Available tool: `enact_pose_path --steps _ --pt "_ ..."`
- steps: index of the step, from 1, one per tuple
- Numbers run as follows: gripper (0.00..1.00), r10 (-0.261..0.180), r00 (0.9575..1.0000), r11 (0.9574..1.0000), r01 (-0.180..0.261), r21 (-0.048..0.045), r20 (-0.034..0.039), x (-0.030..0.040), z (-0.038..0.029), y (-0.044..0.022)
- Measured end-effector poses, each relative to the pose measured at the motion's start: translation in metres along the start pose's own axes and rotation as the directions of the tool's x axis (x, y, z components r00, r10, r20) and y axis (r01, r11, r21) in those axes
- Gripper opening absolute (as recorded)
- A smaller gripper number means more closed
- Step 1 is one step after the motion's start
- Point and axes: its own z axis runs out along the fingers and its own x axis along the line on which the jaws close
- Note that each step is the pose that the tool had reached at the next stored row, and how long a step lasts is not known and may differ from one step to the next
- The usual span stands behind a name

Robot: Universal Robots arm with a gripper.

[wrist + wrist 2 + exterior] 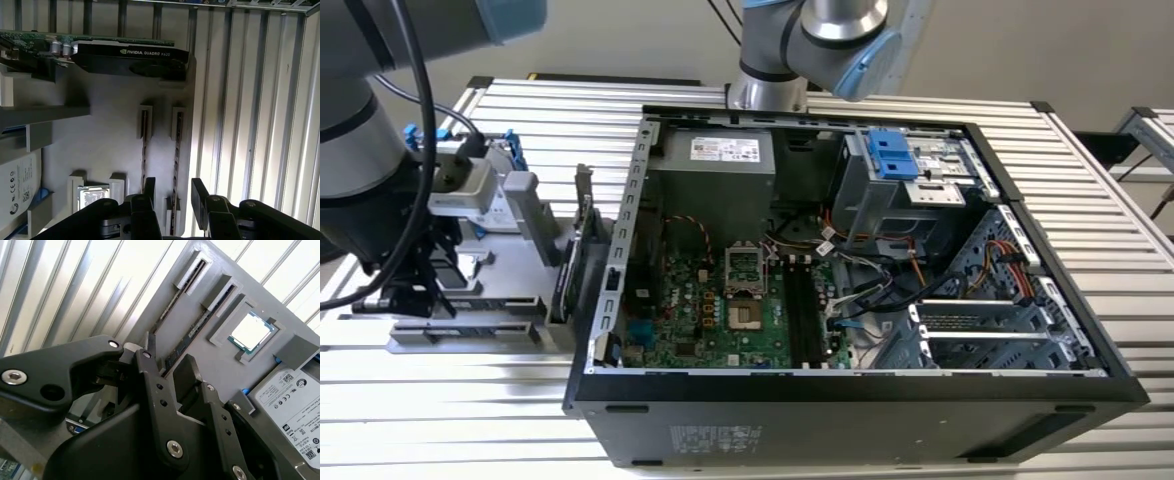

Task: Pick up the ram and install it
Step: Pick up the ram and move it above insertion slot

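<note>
Two ram sticks stand on edge in narrow holders of a grey fixture plate [100, 135]. My gripper [175, 192] is open just above the plate. Its two dark fingers straddle one ram stick [176, 150], and the other stick [144, 150] lies just outside one fingertip [149, 186]. In the second wrist view the same stick [197, 330] runs in between the fingers of the gripper [169, 361], with a small gap on each side. In the exterior view my arm [374, 190] hangs over the fixture [494, 255] at the exterior view's left.
On the fixture sit a graphics card on edge [130, 57], a processor chip [251, 330] and a hard drive [295, 405]. An open computer case [854, 385] lies on the slatted metal table [1107, 200], with dark memory slots [807, 310] on its green motherboard.
</note>
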Motion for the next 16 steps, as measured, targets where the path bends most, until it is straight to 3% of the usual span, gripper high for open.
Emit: enact_pose_path --steps 6,12,16 --pt "1.0 0.0 1.0 1.0 0.0 -0.0001 -0.0018 0.0 0.0021 0.0001" --pt "1.0 0.0 0.9999 1.0 0.0 0.0007 -0.0104 0.0 0.004 0.0002" --pt "1.0 0.0 0.9999 1.0 0.0 0.002 -0.0105 -0.0001 0.004 0.0001"
